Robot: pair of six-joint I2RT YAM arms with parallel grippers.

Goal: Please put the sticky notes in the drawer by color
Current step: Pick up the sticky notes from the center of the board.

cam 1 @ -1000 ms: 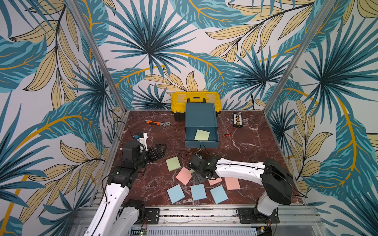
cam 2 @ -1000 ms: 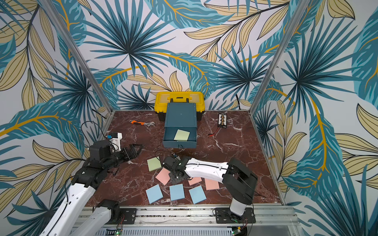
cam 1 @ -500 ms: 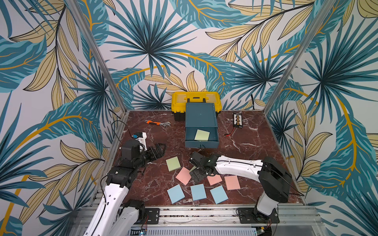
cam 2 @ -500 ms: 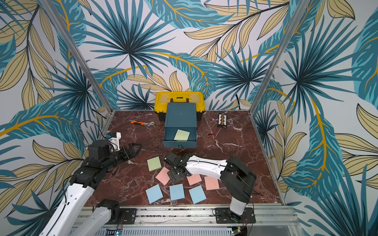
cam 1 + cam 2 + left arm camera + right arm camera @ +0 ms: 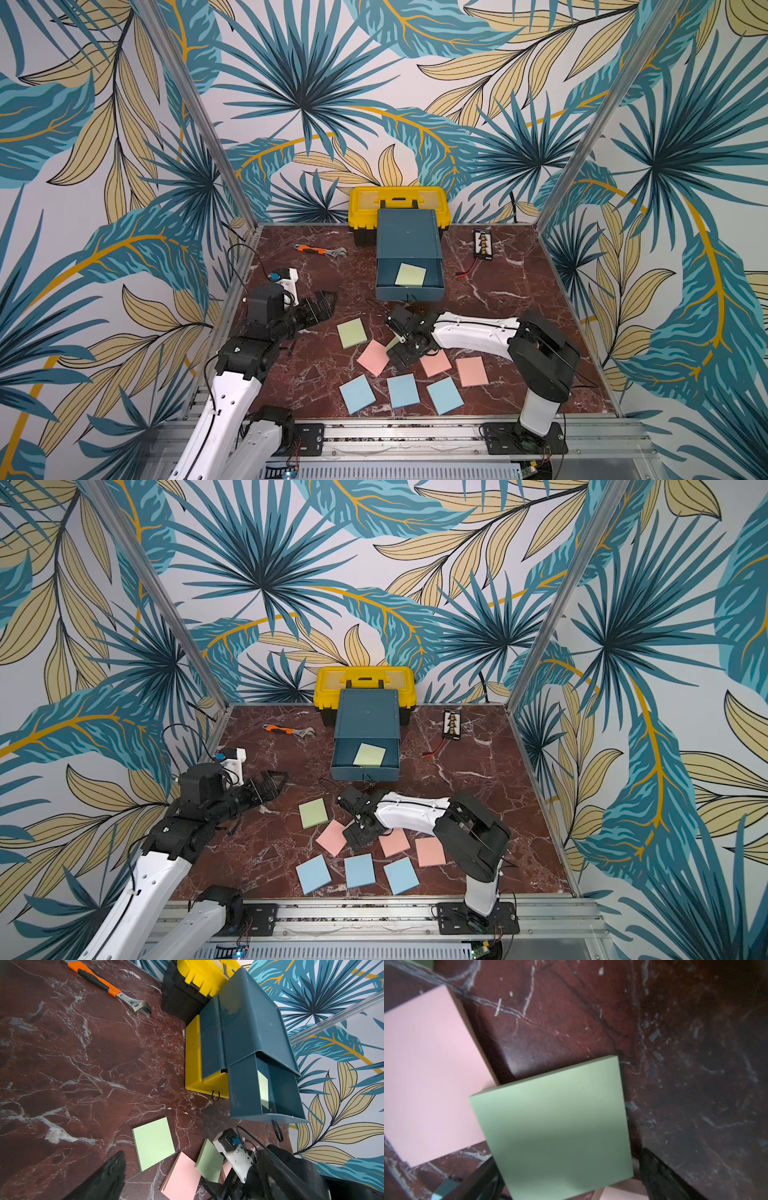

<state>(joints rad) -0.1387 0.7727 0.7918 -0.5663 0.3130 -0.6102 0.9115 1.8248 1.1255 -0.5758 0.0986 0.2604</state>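
Right wrist view is mostly filled by a light green square paper pad [image 5: 550, 1118] lying between the two black fingers [image 5: 660, 1172] of the right gripper [image 5: 566, 1153]. The jaws stand wide apart. A thin gap shows beside one finger, the frame cuts off the pad's near edge, and no clamping can be made out. One corner of this pad overlaps a pink square paper pad [image 5: 429, 1076], which is also cut off by the frame. In both top views the gripper's body hides nearly all of the green pad, leaving a tilted sliver near the table's centre.

The small dark teal three-drawer chest [image 5: 407, 237] stands at 12 o'clock on the red-brown marble table [image 5: 498, 299]. Its top drawer [image 5: 409, 293] is pulled out toward 6 o'clock, with a second light green pad [image 5: 410, 275] inside. From above, the two yellow lower drawers [image 5: 193, 1053] are hidden; only the left wrist view shows them, pushed in. The chest also covers part of the yellow toolbox with a black handle [image 5: 365, 199] behind it.

A third light green pad [image 5: 352, 332] lies flat at 9 o'clock of the right gripper. Two more pink pads [image 5: 435, 363] [image 5: 471, 371] lie at its 4 o'clock. Three light blue square paper pads [image 5: 357, 394] [image 5: 403, 390] [image 5: 444, 395] form a row at 6 o'clock.

The left gripper [image 5: 326, 305] hovers at 9 o'clock, jaws apart and empty. Its own wrist view catches two blurred dark fingers [image 5: 112, 1176].
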